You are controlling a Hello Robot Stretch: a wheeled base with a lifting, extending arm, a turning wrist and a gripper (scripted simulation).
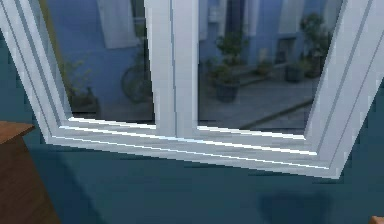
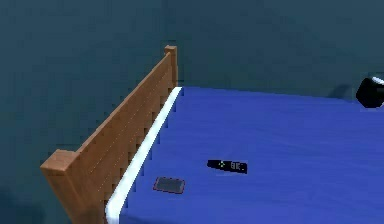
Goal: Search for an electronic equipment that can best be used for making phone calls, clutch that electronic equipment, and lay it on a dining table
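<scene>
Beside the brown slatted wooden end board (image 2: 105,150) of the blue-covered bed (image 2: 290,130) lies a small dark flat rectangular slab (image 2: 170,184), phone-like, with a slim black bar bearing pale marks (image 2: 227,165) farther from that board; the end effector state cannot be told.

Forward view: you've got a white-framed window (image 1: 168,70), potted plants (image 1: 228,78) outside, and a brown wooden corner (image 1: 20,170) near left. Arm side view: you see a blue bed (image 2: 290,140) with a wooden board (image 2: 120,130) along its left, a black remote-like bar (image 2: 227,165) on it, and a black thing (image 2: 372,92) far right.
</scene>
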